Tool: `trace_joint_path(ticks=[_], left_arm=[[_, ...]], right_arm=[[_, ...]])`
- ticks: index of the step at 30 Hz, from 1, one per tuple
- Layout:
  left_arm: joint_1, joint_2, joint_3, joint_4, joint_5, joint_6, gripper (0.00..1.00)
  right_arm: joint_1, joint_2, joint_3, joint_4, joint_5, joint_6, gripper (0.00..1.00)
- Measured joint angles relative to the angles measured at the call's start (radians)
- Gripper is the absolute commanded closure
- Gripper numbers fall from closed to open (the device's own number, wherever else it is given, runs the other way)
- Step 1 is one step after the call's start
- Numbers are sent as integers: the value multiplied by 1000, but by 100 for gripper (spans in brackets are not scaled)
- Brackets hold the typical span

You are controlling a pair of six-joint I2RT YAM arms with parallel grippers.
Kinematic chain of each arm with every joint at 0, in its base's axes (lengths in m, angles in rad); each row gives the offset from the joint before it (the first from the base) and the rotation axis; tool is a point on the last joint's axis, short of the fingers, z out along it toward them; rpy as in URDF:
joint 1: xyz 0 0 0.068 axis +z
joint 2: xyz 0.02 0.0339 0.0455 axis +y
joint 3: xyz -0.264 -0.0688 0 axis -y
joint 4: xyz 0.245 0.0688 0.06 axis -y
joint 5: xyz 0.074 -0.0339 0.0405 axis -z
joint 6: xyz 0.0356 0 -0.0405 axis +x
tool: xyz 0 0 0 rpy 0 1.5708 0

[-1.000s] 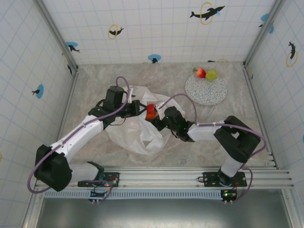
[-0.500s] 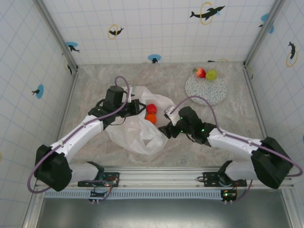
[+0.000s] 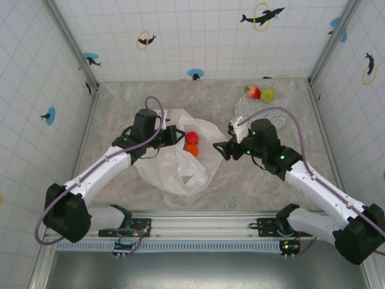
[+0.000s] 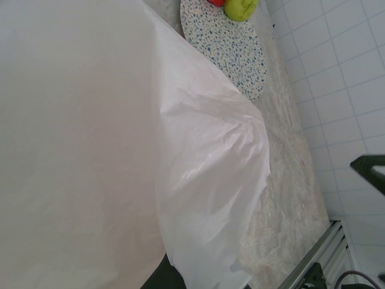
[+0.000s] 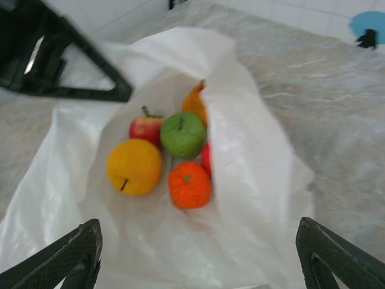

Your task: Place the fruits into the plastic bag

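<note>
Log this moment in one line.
left gripper: shut on plastic bag | right gripper: open, empty | fruits: several bagged, two on plate

Plastic bag (image 3: 174, 162), mid-table: round red fruit (image 3: 192, 138) and orange fruit (image 3: 192, 150) at mouth; left gripper (image 3: 178, 136) clamped on rim. Speckled plate (image 3: 271, 102), far edge: green-topped red fruit (image 3: 254, 92), yellow-green fruit (image 3: 267, 94).

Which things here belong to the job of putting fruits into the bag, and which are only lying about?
Belong to the job: bag, held by the shut left claw; fruits already inside it; red fruit and green fruit at the plate's far edge; open right claw.
Only lying about: plate; dolphin stickers on the walls.
</note>
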Motion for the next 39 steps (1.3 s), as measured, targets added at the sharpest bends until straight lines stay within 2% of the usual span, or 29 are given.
trace_joint_path(ticks=[8, 16, 27, 32, 39], left_arm=[[0, -6, -10, 0, -1, -12, 100], [0, -6, -11, -5, -7, -19, 100], [0, -23, -11, -3, -8, -19, 100], [0, -23, -12, -2, -16, -18, 100], [0, -25, -15, -1, -45, -16, 100]], right_arm=[[-109, 7, 8, 11, 136, 152, 9], [-136, 67, 50, 16, 233, 209, 9], [-163, 157, 88, 16, 278, 214, 8], [-231, 201, 88, 42, 279, 212, 8], [-309, 383, 168, 55, 253, 211, 8]])
